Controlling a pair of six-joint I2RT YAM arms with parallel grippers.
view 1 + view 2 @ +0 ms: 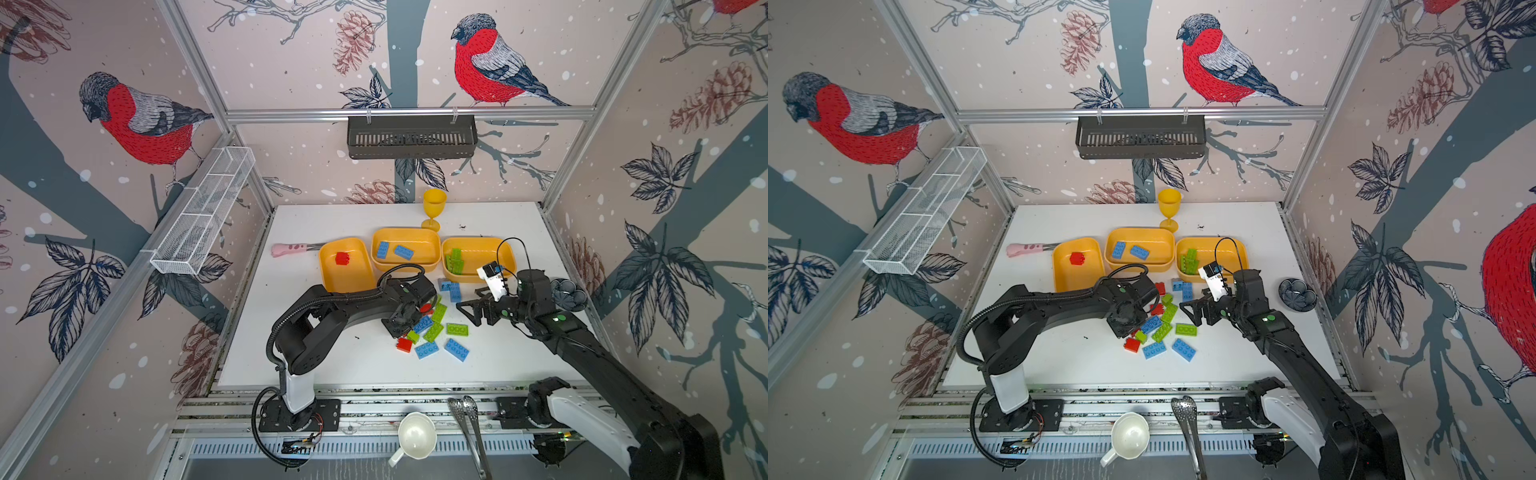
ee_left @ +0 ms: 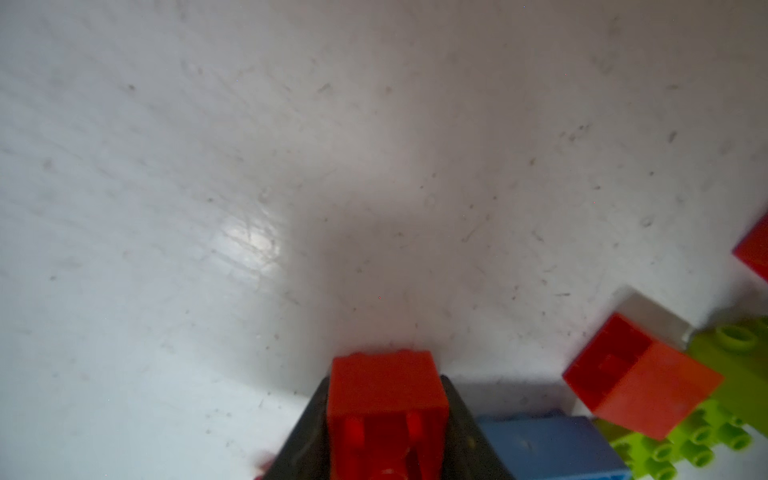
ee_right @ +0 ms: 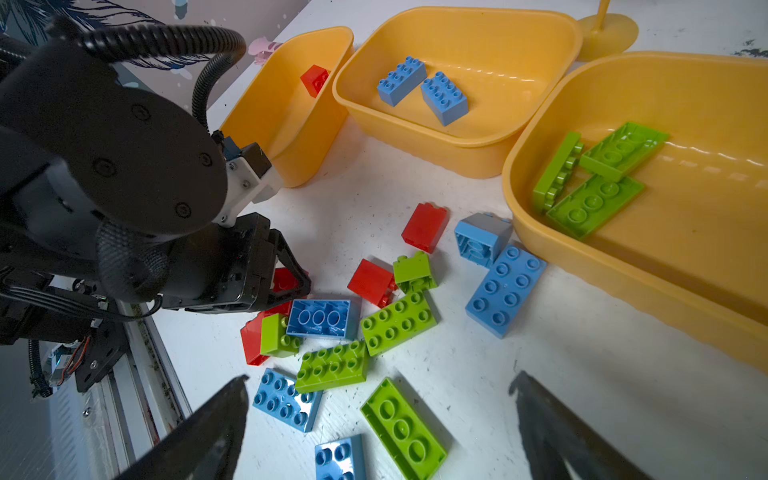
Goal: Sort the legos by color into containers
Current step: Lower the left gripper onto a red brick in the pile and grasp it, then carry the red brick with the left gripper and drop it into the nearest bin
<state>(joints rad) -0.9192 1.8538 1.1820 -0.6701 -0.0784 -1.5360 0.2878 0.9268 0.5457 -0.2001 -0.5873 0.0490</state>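
My left gripper (image 2: 384,382) is shut on a small red lego (image 2: 386,399) just above the white table, at the near-left edge of the loose pile of legos (image 1: 432,332). From the right wrist view that gripper (image 3: 291,282) is low among red, blue and green bricks. My right gripper (image 1: 469,309) hangs open and empty over the pile's right side. Three yellow containers stand behind the pile. The left one (image 1: 328,274) holds a red brick (image 1: 342,258), the middle one (image 1: 405,232) two blue bricks, and the right one (image 1: 478,245) green bricks.
A yellow goblet (image 1: 434,208) stands behind the trays and a pink-handled tool (image 1: 291,248) lies to their left. A dark bowl (image 1: 567,293) sits at the table's right edge. A white cup (image 1: 415,434) and metal tongs (image 1: 469,415) lie on the front rail.
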